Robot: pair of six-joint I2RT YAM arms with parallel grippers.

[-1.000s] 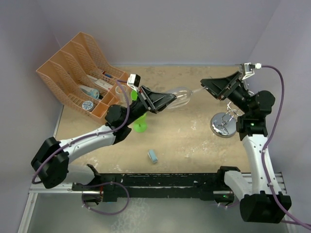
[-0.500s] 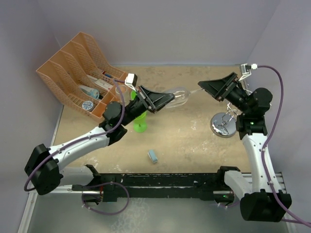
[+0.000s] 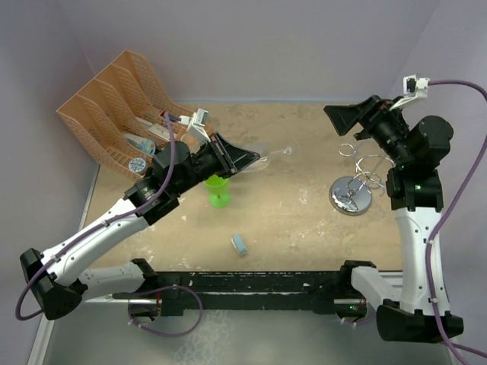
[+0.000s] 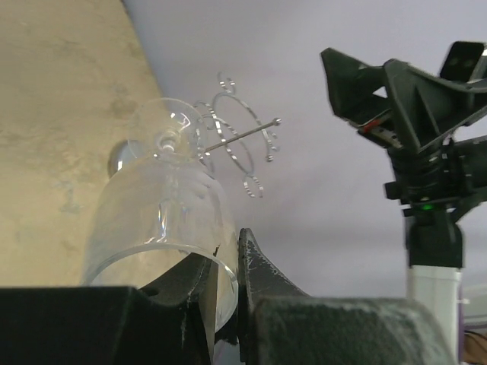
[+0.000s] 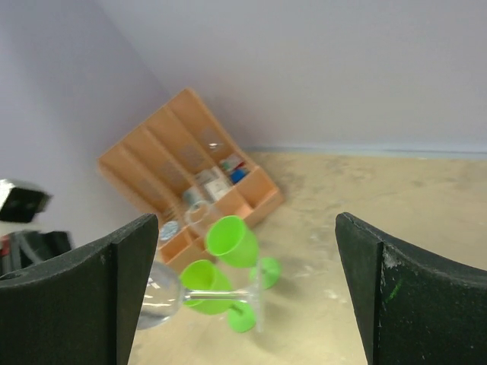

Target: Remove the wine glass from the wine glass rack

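A clear wine glass lies on its side in the air. My left gripper is shut on its rim. In the left wrist view the rim is pinched between my fingers, one inside the bowl and one outside, and the foot points away. The chrome wine glass rack stands at the right on its round mirror base, with no glass on it. It also shows behind the glass in the left wrist view. My right gripper is open and empty, raised above and behind the rack. The glass lies ahead of its spread fingers.
An orange file organizer with small items stands at the back left. A green plastic goblet stands under my left gripper, and the right wrist view shows two green goblets. A small blue object lies near the front.
My left arm has carried the glass leftward, away from the rack. My right gripper has drawn back up and to the right, away from the glass's foot.
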